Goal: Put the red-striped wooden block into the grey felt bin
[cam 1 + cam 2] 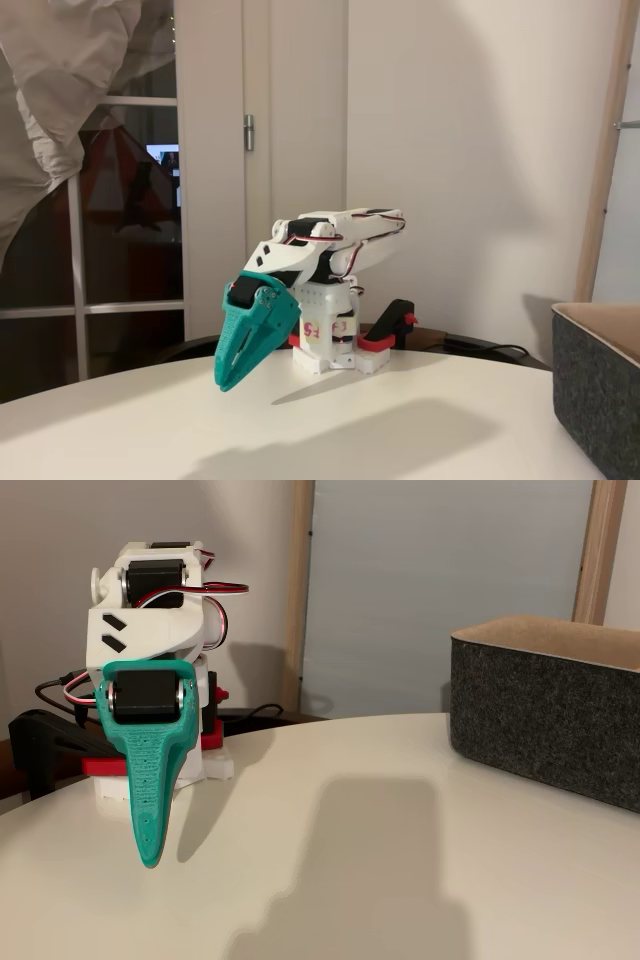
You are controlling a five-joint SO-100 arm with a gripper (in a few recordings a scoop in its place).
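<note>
Jaws: the teal gripper (228, 382) (150, 860) points down and forward, its two fingers pressed together to a single tip with nothing between them; the tip hangs just above the bench.
Arm: the white arm (330, 235) (150, 610) is folded low over its base, with black motors and red-and-white wires showing at the joints.
Base: the white base (330, 345) (215, 765) stands on the bench behind the gripper, with red parts at its foot and a black clamp (395, 320) beside it.
Bench: the white round bench (350, 430) (380, 860) carries the arm's shadow and a broad soft shadow nearer the cameras.
Bin: the grey felt bin (600, 400) (550, 715) stands on the bench at the right edge in both fixed views, well apart from the gripper, its tan lining showing at the rim.
Block: the red-striped wooden block cannot be made out on the bench or in the jaws; the inside of the bin is hidden by its walls.
Background: a pale wall (470, 150), a door frame with a hinge (248, 132), and dark window panes at left.
</note>
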